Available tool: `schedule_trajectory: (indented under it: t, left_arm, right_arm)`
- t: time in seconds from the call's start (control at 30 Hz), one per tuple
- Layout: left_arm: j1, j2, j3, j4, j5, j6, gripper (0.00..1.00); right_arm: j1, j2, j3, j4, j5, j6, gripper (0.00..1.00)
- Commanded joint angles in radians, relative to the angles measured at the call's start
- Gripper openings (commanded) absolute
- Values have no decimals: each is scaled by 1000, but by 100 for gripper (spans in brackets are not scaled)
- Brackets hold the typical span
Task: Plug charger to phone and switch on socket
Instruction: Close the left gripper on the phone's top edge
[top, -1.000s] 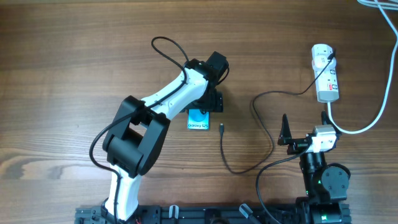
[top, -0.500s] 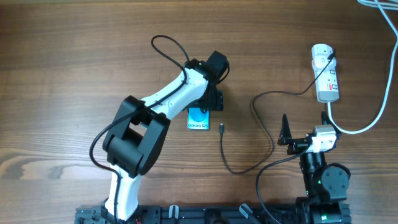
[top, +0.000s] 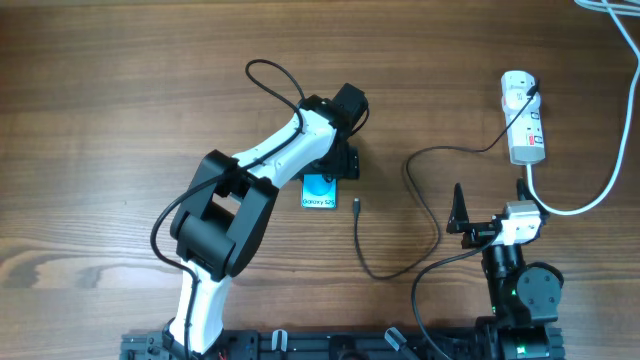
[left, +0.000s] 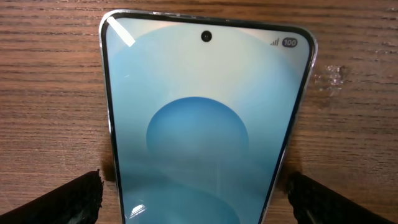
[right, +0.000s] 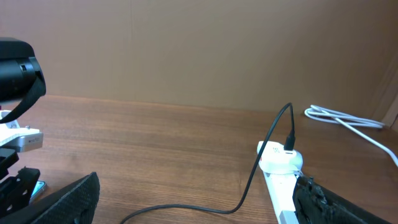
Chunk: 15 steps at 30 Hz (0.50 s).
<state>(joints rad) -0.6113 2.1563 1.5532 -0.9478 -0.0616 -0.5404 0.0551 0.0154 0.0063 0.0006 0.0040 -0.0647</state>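
The phone (top: 319, 191) lies flat on the table, cyan screen up, white text strip at its near end. My left gripper (top: 338, 163) is over its far end, open, a finger on each side of the phone (left: 199, 124) without squeezing it. The charger cable (top: 420, 160) runs from the black plug in the socket (top: 523, 118) in a loop to its connector tip (top: 357, 207), which lies on the table just right of the phone. My right gripper (top: 462, 222) is open and empty near the front right, with the cable (right: 249, 186) and the socket (right: 280, 168) between its fingers' view.
A thick white cord (top: 610, 190) loops from the socket toward the right edge and back corner. The left arm's black cable (top: 270, 75) arcs above the table behind the arm.
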Motion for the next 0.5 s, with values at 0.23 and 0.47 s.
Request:
schedule_trajectory:
  t: [0.23,0.47]
  left_arm:
    - [48,69,-18,14,79,50,100]
    - [47,69,-18,13,76,64,100]
  right_arm:
    - [-4,-11,-1,6,3,14,100]
    - [-4,-11,-1,6,3,15,100]
